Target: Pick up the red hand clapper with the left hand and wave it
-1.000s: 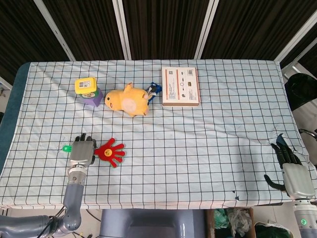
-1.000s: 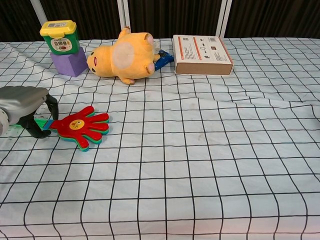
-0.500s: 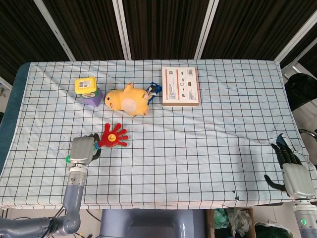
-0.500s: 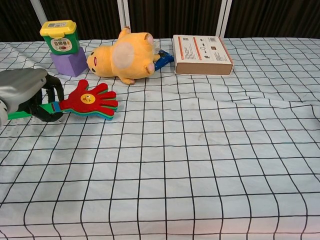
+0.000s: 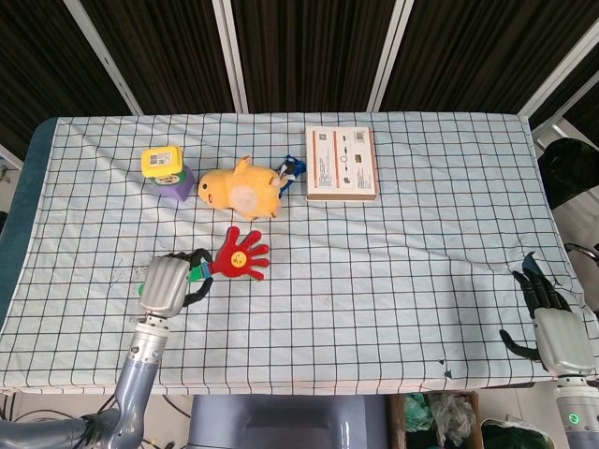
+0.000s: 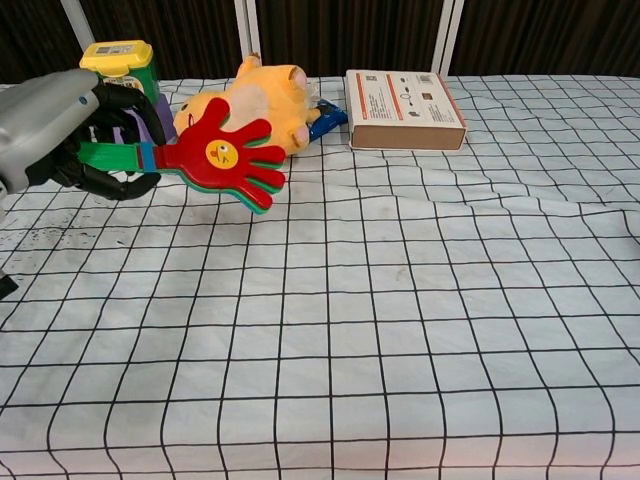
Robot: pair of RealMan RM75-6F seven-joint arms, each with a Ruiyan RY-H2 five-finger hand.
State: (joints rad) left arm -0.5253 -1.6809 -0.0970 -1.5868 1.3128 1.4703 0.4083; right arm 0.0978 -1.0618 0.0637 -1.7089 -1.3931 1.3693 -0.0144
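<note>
Above the worktop (image 5: 393, 281), near its left front part, the red hand clapper (image 5: 241, 253) is now being carried clear of the checked cloth, whereas a second ago it was lying flat on the cloth and half a second ago it was only just lifted. It is also sitting further right and closer to the yellow plush toy (image 5: 241, 190) than before. The left robot hand (image 5: 168, 283) is gripping the clapper's green handle with its fingers curled around it, and the red palm is pointing to the right. In the chest view the left robot hand (image 6: 62, 132) is appearing higher than in the earlier frames, level with the toy, and the clapper (image 6: 222, 153) is overlapping the plush toy (image 6: 245, 108) in the picture.

One plush toy, one flat cardboard box (image 5: 342, 163), one yellow-lidded container (image 5: 163, 162) and one purple block (image 5: 178, 186) beneath it are lying on the cloth; a small blue item (image 5: 290, 171) is showing between the toy and the box.

The right robot hand (image 5: 550, 318) is resting at the right front edge of the worktop, unchanged, holding nothing, its dark fingers extended and slightly apart.
</note>
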